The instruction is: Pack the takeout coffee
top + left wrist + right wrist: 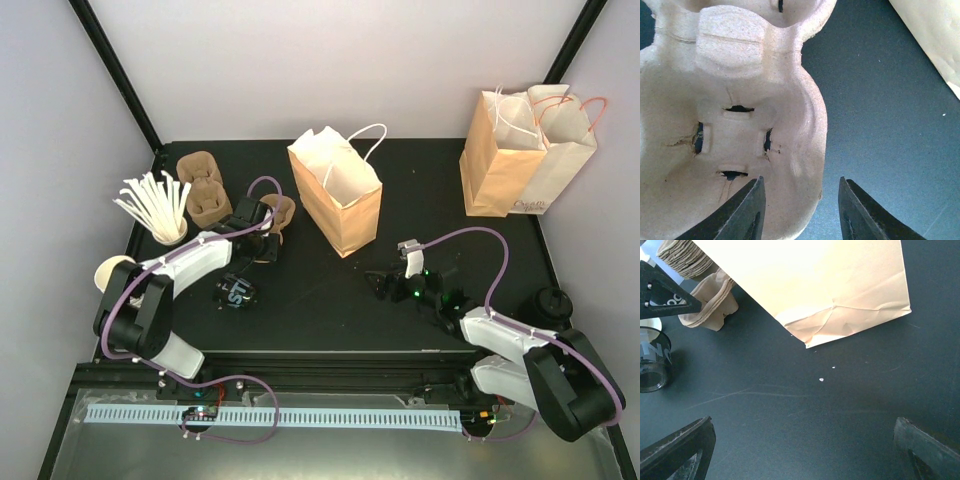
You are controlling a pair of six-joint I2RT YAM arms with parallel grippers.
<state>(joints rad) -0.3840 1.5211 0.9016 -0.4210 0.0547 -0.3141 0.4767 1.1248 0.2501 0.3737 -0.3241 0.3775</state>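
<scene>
The takeout coffee (237,293), a small cup with a black printed band and glossy black lid, sits on the black table (330,300) just right of my left arm; it shows at the left edge of the right wrist view (652,362). My left gripper (265,230) (801,179) hangs open over a brown pulp carrier (281,211) (730,125). One finger is above the carrier and the other above bare table, with the carrier's rim between them. My right gripper (384,284) (802,421) stands wide open above bare table with nothing between its fingers.
An open white-lined paper bag (338,190) (815,285) stands mid-table. A stack of carriers (203,187) and a cup of white stirrers (155,205) are at the back left. Two more bags (525,150) stand back right. A lidless white cup (112,270) sits by the left edge.
</scene>
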